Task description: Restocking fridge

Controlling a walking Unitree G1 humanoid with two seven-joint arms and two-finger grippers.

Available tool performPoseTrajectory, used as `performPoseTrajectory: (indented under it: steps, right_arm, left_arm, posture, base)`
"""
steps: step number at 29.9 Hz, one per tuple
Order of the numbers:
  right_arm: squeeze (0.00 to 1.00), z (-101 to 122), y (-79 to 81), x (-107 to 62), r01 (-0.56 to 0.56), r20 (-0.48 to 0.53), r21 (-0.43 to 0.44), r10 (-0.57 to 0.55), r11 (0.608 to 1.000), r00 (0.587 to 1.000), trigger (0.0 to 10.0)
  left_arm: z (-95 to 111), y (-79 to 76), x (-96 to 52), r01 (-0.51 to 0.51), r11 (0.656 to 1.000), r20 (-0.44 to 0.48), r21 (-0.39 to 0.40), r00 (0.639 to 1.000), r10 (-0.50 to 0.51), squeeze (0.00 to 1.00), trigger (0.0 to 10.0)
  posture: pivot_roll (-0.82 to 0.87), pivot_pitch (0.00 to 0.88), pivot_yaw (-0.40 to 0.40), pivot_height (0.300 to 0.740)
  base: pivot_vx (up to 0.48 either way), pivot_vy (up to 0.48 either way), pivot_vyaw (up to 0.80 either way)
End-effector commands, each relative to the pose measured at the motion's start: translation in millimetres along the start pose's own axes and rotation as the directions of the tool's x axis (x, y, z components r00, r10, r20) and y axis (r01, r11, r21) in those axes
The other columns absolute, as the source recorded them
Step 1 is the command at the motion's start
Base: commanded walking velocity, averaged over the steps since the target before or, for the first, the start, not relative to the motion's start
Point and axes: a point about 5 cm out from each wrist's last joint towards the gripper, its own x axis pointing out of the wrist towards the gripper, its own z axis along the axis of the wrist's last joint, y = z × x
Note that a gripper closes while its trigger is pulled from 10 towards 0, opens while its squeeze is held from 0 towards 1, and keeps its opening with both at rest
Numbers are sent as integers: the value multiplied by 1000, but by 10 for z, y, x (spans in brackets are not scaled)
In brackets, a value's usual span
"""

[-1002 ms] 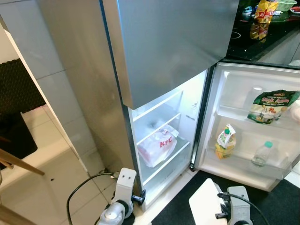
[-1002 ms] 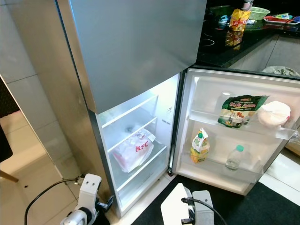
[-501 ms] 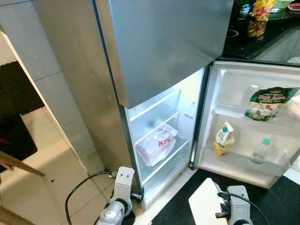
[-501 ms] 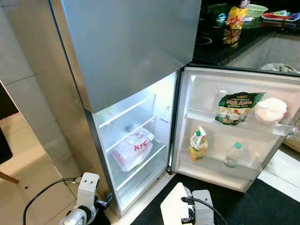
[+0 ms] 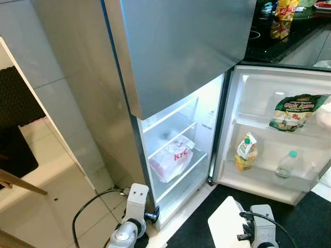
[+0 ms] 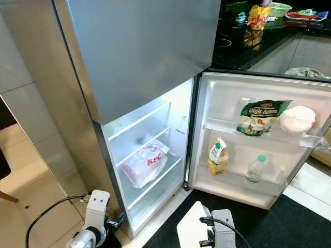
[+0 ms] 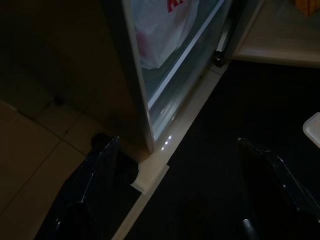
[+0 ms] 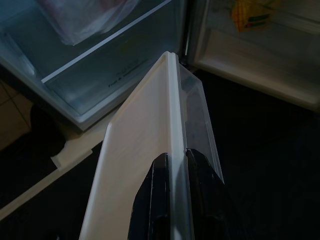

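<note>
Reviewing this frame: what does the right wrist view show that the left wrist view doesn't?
Right wrist view: the right gripper pinching the rim of a white plastic container, with a yellow carton on the door shelf behind it.

Left wrist view: the left gripper, fingers apart and holding nothing, above the dark mat.

Both: the KFC bag on its shelf in the open fridge.

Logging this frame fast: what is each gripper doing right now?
Left gripper: open, holding nothing, low by the fridge's base.
Right gripper: fingers shut on the rim of a white plastic container, in front of the open fridge.
</note>
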Motion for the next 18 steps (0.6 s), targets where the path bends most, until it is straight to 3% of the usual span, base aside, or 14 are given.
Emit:
performPoseTrajectory:
  steps: [1, 18]
  right_arm:
    - [0, 35, 6, 9, 0, 14, 14, 0, 1000, 1000, 10000]
    - [0, 21, 14, 6, -5, 10, 11, 5, 1000, 1000, 10000]
  left_arm:
    - [-29, 16, -19, -13, 1000, -2, 1, 1000, 13, 0, 10000]
    - [-43, 53, -37, -34, 999, 6, -24, 999, 34, 0, 10000]
  posture:
    - [-68, 36, 28, 740]
    - [-70, 41, 26, 740]
  base:
    - [0, 0, 0]
    - [0, 0, 0]
